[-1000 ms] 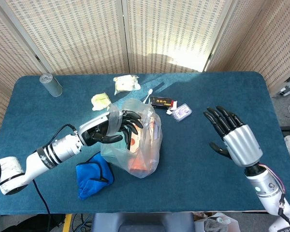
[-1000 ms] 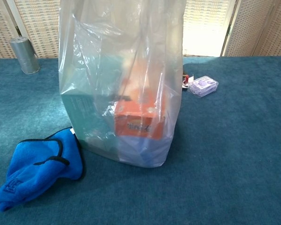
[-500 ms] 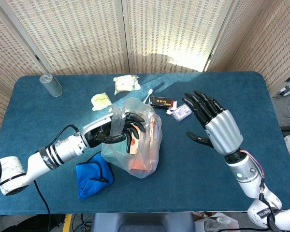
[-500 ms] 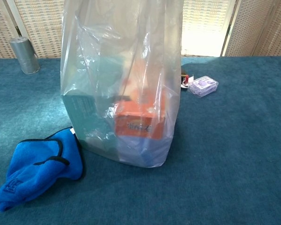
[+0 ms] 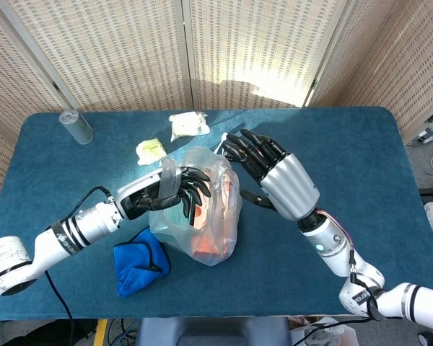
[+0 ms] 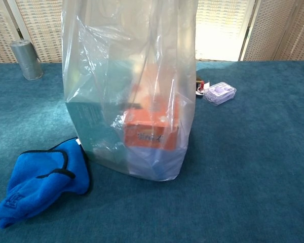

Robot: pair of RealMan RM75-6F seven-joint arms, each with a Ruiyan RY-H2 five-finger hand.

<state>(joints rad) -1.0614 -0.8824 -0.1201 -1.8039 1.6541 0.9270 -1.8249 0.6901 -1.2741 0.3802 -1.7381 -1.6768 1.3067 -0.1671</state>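
Note:
A clear plastic bag (image 5: 213, 216) stands upright at the table's middle, holding an orange box (image 6: 152, 126) and a teal box (image 6: 88, 126). My left hand (image 5: 169, 193) is hooked through the bag's left handle, its dark fingers curled into the mouth. My right hand (image 5: 270, 173) hovers just right of the bag's top with fingers spread and nothing in it. Its fingertips reach toward the rim, and I cannot tell whether they touch. In the chest view the bag (image 6: 129, 61) fills the centre and neither hand shows.
A blue cloth (image 5: 139, 269) lies crumpled at the bag's front left. A grey can (image 5: 76, 126) stands at the far left corner. Two pale packets (image 5: 188, 124) (image 5: 151, 151) lie behind the bag. A small purple case (image 6: 220, 92) sits to the bag's right rear.
My right hand has swept left from the table's right side to the bag's top, now covering the black item and purple case in the head view. The left hand stays hooked through the bag's handle.

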